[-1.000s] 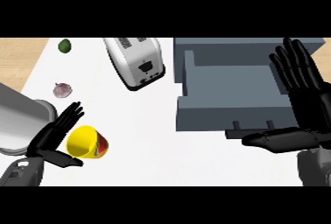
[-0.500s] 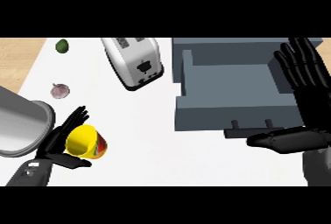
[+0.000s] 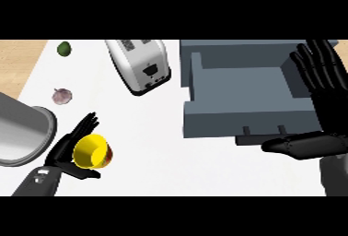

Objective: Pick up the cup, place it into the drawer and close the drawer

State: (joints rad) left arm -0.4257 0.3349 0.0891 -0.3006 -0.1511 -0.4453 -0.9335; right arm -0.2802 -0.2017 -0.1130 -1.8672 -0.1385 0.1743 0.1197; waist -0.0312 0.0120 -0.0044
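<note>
While the cup (image 3: 93, 151) stands nearly upright at the lower left of the bench (image 3: 176, 115), the left hand (image 3: 68, 150) sits against it. Its fingers (image 3: 83, 128) extend behind the yellow rim and its thumb reaches around the near side of the cup; they cradle the cup. Whether the grip is complete cannot be told, and the cup does not appear lifted clear of the bench.

The right hand (image 3: 319, 110) stands at the right edge, fingers straight and spread upward, holding nothing. It is placed just beside the right wall of the drawer (image 3: 245, 97). This position probably keeps it ready to push the drawer front once the cup is inside.

The drawer is open, grey and box-shaped, and shows no contents. Its front panel faces the robot and carries a dark handle (image 3: 262, 133). Cup and drawer are well apart, so the transfer across the bench is judged not yet done.

The bench top is white and plain. A toaster (image 3: 141, 64) lies tilted near the top centre. A steel pot (image 3: 20, 131) stands at the left edge, just beside the left hand. A garlic bulb (image 3: 62, 96) and a small green fruit (image 3: 64, 48) lie further back on the left. Wood flooring (image 3: 20, 60) shows beyond the left border of the bench.
</note>
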